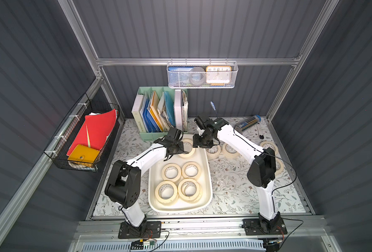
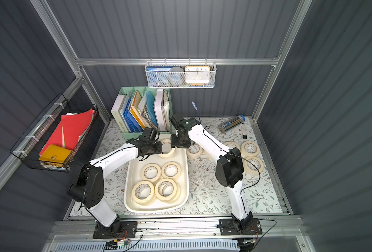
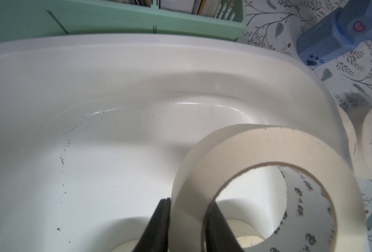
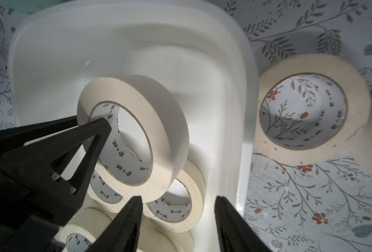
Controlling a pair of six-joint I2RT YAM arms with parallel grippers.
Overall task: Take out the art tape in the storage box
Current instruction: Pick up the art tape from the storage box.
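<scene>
Cream art tape roll (image 3: 235,150) is pinched in my left gripper (image 3: 189,209), with 1 black finger outside the ring's wall and 1 inside the white-lined core, both pressed tight against it. The roll hangs tilted, clear of the floor of the storage box (image 1: 209,172). In both top views it sits at the upper end of the box, just below the mint-green file organiser (image 1: 150,135).

My right gripper (image 4: 178,199) has its jaws apart with nothing between them. In both top views it hovers over the upper right corner of the box, close beside my left gripper but not touching it.

Lower in the box, 4 rings of other rolls (image 1: 171,172) lie flat in 2 rows. The lower right one rests on top of a further roll.

On the floral table cover (image 1: 230,192), right of the box, 5 loose rolls (image 2: 250,148) lie flat. 1 of them lies just beside the box's rim, and my right arm partly hides another at mid right of the frame.
</scene>
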